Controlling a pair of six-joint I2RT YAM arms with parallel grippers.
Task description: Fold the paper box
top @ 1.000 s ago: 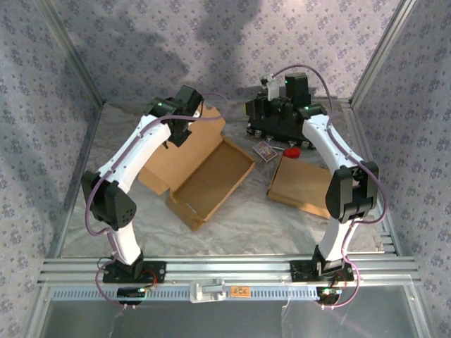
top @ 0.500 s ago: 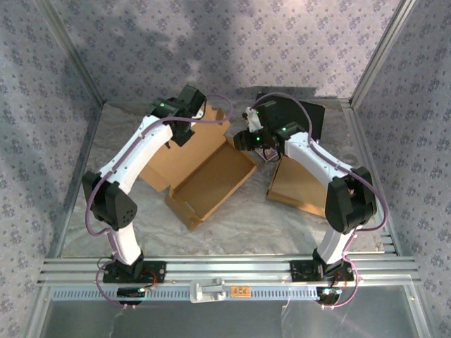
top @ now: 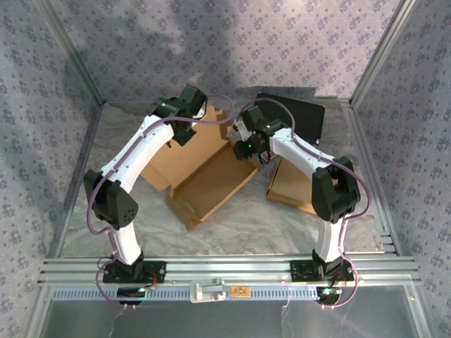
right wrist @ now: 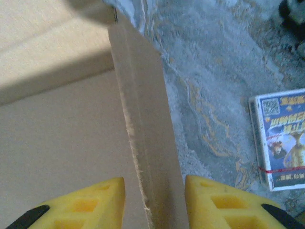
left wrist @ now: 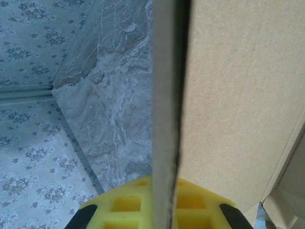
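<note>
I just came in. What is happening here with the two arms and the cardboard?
Two robot arms are working on an open paper box on the table. The left pincer is shut on the edge of the lid flap. The right pincer is open and straddles a side wall at the box's far end, not yet clamped on it. The box lies open, its lid not closed.

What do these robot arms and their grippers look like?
The left arm and right arm have white links, black joints and purple cables looping alongside. The left gripper and right gripper have yellow fingers with square hollows and black trim.
</note>
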